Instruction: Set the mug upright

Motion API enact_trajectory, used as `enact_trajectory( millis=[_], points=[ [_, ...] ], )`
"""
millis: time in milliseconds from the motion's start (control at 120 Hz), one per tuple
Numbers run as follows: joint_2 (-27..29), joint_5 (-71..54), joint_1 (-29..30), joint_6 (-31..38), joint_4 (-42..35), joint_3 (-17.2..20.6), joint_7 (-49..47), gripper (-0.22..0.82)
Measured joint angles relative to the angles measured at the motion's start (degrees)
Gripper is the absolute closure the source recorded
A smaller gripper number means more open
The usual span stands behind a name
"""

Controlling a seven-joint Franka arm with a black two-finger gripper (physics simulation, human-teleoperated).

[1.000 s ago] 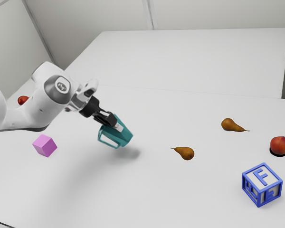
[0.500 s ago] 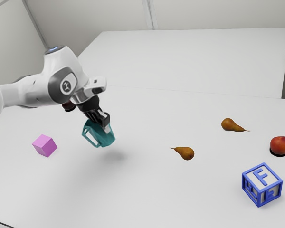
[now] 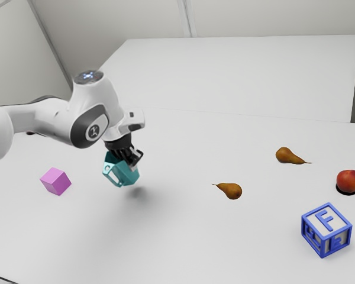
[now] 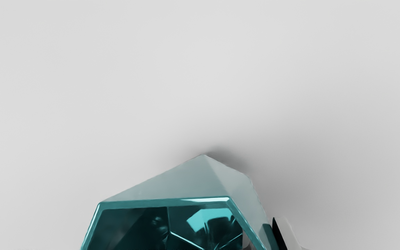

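One mug (image 3: 123, 173) hangs tilted just below the gripper (image 3: 134, 158), its fingers (image 4: 284, 231) clamped on the mug's wall. The long axis leans: mouth up toward the exterior view's left, base down toward its right, above or barely on the table (image 3: 225, 236). Righting it likely means swinging the base back under the mouth.

A pink block (image 3: 55, 181) sits on the white table (image 3: 183, 242) at the exterior view's left. One brown pear (image 3: 231, 190) lies near the middle, another brown pear (image 3: 289, 155) farther back. At the exterior view's right are a round red fruit (image 3: 348, 181) and, nearer, a blue-and-white letter block (image 3: 326, 229).
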State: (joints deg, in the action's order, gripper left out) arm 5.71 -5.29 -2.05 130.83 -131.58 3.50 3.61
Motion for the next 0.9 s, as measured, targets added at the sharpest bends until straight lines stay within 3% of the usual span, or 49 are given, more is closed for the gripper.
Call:
enact_trajectory(
  millis=[900],
  points=[
    [-3.51,-7.83,-0.71,1.84,-3.70,-0.04,-17.83,0.79]
  ],
)
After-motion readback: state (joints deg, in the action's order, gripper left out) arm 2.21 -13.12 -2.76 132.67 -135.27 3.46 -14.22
